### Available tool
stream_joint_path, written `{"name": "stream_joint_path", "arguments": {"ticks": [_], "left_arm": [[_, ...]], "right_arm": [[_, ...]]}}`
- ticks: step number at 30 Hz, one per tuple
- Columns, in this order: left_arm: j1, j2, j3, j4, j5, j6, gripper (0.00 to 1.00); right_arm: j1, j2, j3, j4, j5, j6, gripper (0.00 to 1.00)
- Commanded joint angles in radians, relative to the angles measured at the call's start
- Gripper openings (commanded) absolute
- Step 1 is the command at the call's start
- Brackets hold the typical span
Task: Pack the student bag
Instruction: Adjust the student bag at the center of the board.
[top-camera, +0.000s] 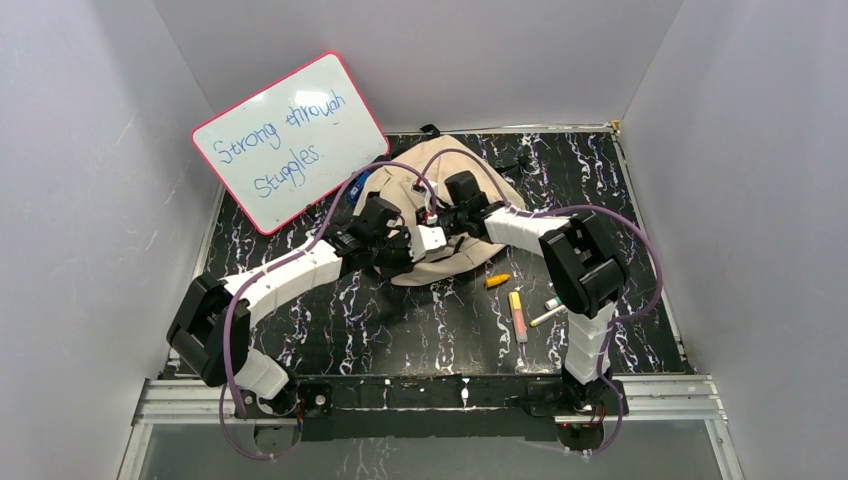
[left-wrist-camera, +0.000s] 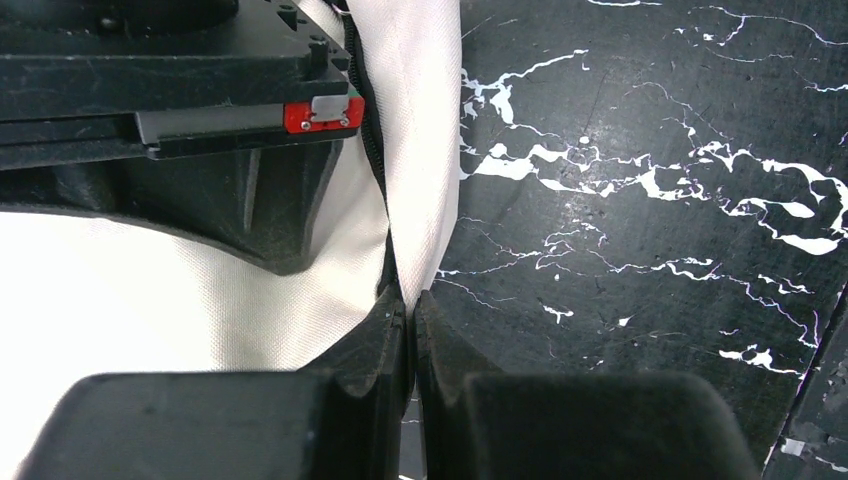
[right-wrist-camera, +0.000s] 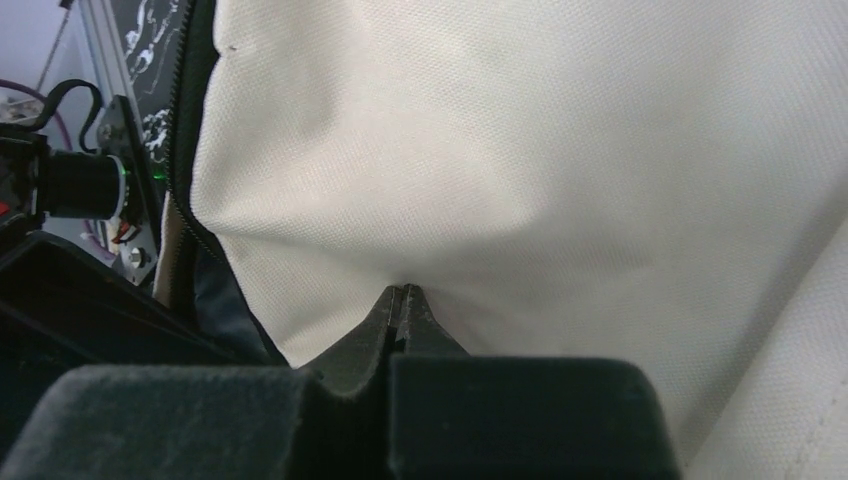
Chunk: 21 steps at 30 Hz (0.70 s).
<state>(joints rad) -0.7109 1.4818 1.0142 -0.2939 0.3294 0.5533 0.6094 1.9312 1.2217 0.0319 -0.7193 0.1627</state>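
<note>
Lying on the black marbled table, toward its far side and beside a pink-framed whiteboard propped against the left wall, the student bag is found beneath both arms, which meet over it from either side. The beige fabric is seen slumped and creased, with a dark zipper running along one edge. The left gripper is recorded as closed, its two pads pressed together on a fold of the bag's fabric at that zipper edge, directly above the table surface. The right gripper is likewise recorded as closed, its tips brought together on a small pinch of the beige cloth, toward which the surrounding creases are drawn. A dark opening of the bag is partly visible to the left of the right gripper's fingers; its contents cannot be made out. On the table to the right of the bag, apart from it, four small items are noted: an orange piece, a yellow and pink marker, a white pen and a white marker with a green cap. Blue handwriting is observed on the whiteboard.
</note>
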Motion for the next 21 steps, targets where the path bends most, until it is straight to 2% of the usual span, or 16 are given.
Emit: {"name": "stream_joint_path", "arguments": {"ticks": [1, 4, 8, 14, 17, 21], "left_arm": [[-0.006, -0.029, 0.037, -0.054, 0.021, -0.009, 0.04], [-0.007, -0.037, 0.050, -0.075, -0.021, -0.009, 0.11], [-0.007, -0.060, 0.071, -0.093, -0.043, -0.020, 0.15], [-0.006, -0.086, 0.117, -0.117, -0.013, -0.069, 0.19], [-0.007, -0.094, 0.138, -0.105, 0.012, -0.110, 0.32], [-0.007, -0.091, 0.151, 0.004, -0.014, -0.259, 0.46]], "right_arm": [[0.002, -0.052, 0.049, -0.030, 0.107, -0.057, 0.03], [-0.001, -0.112, 0.028, -0.054, 0.189, -0.081, 0.07], [-0.012, -0.214, -0.023, -0.056, 0.311, -0.090, 0.15], [-0.026, -0.391, -0.128, -0.040, 0.585, -0.045, 0.43], [-0.035, -0.445, -0.180, -0.041, 0.705, -0.001, 0.55], [-0.092, -0.469, -0.225, -0.089, 0.798, 0.090, 0.60]]}}
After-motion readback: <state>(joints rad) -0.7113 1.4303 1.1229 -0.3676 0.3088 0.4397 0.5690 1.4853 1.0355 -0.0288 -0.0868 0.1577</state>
